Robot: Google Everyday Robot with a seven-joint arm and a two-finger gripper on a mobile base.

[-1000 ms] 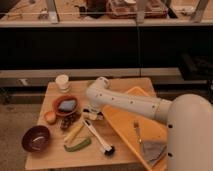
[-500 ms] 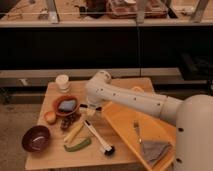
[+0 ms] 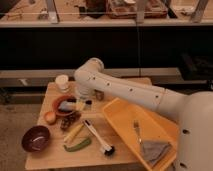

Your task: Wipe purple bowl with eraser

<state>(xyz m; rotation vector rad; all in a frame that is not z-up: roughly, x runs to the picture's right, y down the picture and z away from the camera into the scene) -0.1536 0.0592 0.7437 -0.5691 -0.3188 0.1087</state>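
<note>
At about ten o'clock from the middle of the table (image 3: 102, 117), just right of the orange bowl (image 3: 55, 107), the gripper (image 3: 85, 101) is held well above the wood; the arm (image 3: 125, 90) has swung its elbow up and leftward in the last second. The fingers have pinched fully together at a small dark-and-tan block, seemingly the eraser (image 3: 80, 106), though I cannot tell if it is truly clamped. The purple bowl (image 3: 36, 138) lies well apart, around seven o'clock from the gripper. Pickup looks under way; wiping has not begun.
</note>
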